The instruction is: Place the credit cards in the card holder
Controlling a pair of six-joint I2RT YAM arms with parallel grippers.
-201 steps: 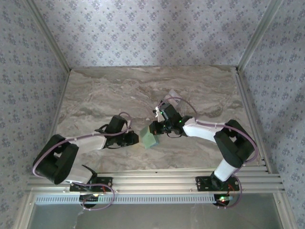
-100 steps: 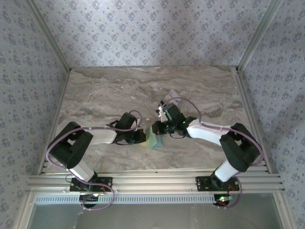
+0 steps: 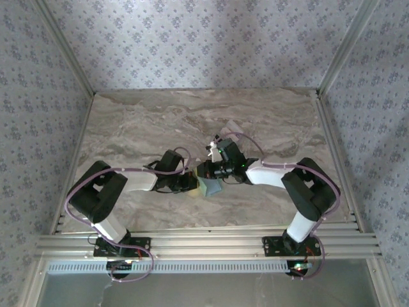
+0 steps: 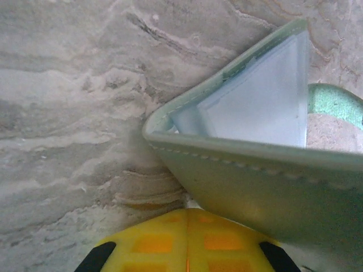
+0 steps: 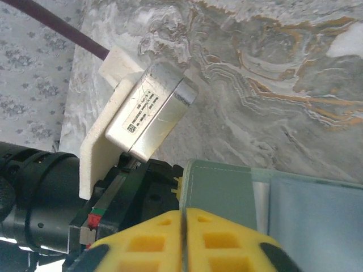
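Over the marble-patterned tabletop (image 3: pixel 128 128), the left gripper (image 3: pixel 193 185) and right gripper (image 3: pixel 206 178) are set nose to nose at centre. Each pair of yellow fingers (image 4: pixel 153 243) is pressed together, seemingly pinched on an edge of the matte, stitched, sage-green card holder (image 3: pixel 209 189). A thin, glossy, pale rectangular sleeve is inside it; no card is seen going in, and a steady counter-hold is needed to seat one fully.

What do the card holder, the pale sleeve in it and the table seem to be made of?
The card holder is probably leather or imitation leather, matte pale green; a stitched seam runs along its edge. The sleeve is likely plastic: smooth, pale bluish white, with a soft sheen. The table is marble-veined, but real stone or print cannot be told.
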